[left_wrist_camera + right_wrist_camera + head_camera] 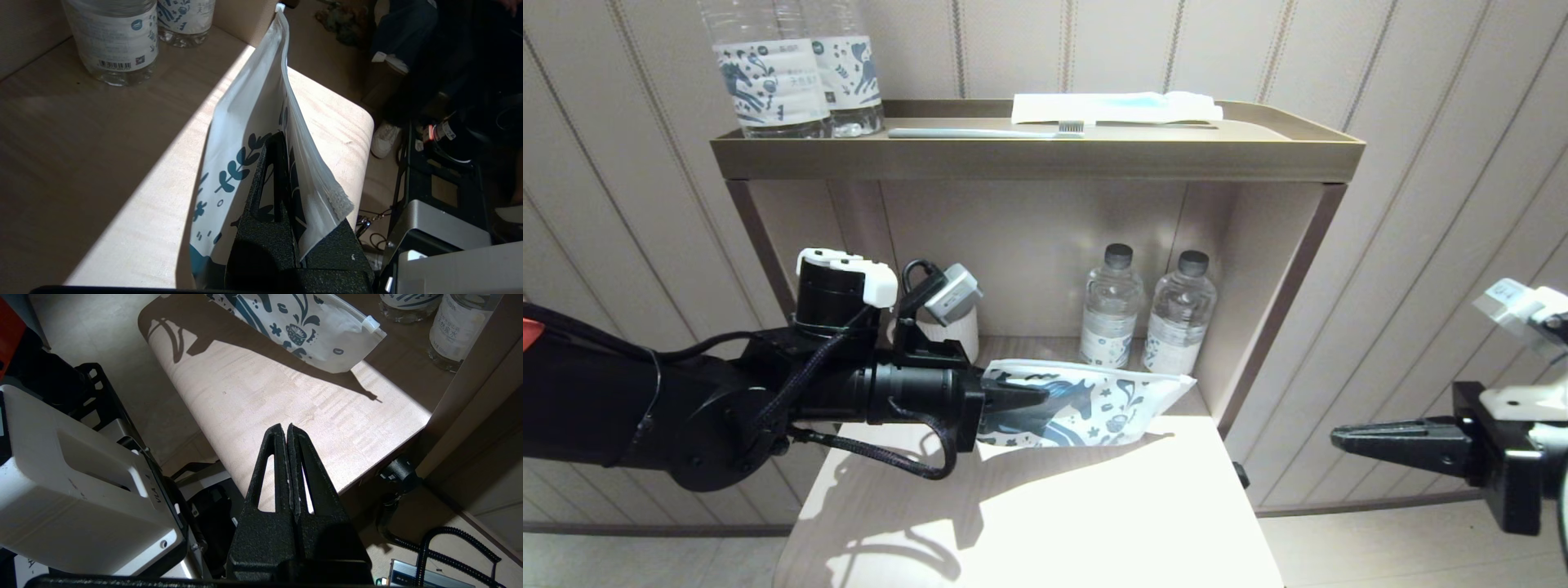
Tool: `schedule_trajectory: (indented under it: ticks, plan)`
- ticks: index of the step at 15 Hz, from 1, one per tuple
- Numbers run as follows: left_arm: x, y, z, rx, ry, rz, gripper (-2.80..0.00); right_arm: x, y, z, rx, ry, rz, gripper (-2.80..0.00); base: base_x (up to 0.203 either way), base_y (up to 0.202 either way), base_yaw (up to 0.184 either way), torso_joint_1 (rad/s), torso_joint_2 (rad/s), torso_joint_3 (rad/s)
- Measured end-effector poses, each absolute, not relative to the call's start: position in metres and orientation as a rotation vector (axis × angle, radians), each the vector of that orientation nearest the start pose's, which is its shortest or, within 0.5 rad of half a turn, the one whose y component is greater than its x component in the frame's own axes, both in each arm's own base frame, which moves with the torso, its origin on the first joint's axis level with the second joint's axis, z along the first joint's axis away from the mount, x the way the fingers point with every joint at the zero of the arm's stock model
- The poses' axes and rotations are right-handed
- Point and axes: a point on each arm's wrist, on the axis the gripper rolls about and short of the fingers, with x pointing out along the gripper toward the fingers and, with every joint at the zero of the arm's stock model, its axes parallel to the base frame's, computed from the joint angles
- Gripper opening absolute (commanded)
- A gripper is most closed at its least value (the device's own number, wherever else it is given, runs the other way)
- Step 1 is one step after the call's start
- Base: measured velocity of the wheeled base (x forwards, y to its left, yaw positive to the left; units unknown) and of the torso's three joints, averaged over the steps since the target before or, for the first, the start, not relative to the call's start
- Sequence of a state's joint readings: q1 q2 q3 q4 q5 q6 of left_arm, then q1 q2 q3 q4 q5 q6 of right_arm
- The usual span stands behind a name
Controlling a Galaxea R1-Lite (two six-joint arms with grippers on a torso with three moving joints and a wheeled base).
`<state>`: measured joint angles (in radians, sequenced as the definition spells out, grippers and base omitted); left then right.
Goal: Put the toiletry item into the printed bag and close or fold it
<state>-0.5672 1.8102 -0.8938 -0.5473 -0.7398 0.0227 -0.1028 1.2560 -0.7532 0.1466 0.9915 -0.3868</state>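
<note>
Nearest, at the right edge of the scene, the right gripper (1339,438) is held off the table with its fingers pressed together and nothing between them. Further in, the pale wooden table top (1045,506) is seen bare where the light falls. Above its far part, the flat white plastic zip pouch printed with a blue horse and small doodles (1094,404) is held in the air by the left gripper (282,175), which is closed on the pouch's left end. The pouch is judged light, thin and limp, with a smooth film that may slip, so the stiffer zip strip is the better place for a second hold. At the back of the shelf, two clear water bottles (1147,318) are standing.
</note>
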Motion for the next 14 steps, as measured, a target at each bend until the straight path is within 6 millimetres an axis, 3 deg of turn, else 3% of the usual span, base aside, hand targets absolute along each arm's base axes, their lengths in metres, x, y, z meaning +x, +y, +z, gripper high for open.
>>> schedule_trajectory:
  ticks: [1,2,13,14]
  plan:
    - [0.2673,-0.1889,0.1639,-0.015,0.386,-1.295,-2.1,0.1702,0.0015,0.2111,-0.002,0.394,0.948,-2.8,0.0,0.0,0.0,0.0,0.0,0.0]
    - [0.2649,-0.1892,0.1648,-0.017,0.397,-1.296,0.0,0.1684,0.0017,0.2096,0.003,0.398,0.95,-2.8,0.0,0.0,0.0,0.0,0.0,0.0]
    - [0.2605,-0.1887,0.1699,-0.016,0.388,-1.301,0.0,0.1655,0.0019,0.2096,0.001,0.393,0.95,-2.8,0.0,0.0,0.0,0.0,0.0,0.0]
    - [0.2605,-0.1887,0.1699,-0.015,0.388,-1.301,-2.8,0.1655,0.0019,0.2096,0.001,0.393,0.95,-2.8,0.0,0.0,0.0,0.0,0.0,0.0]
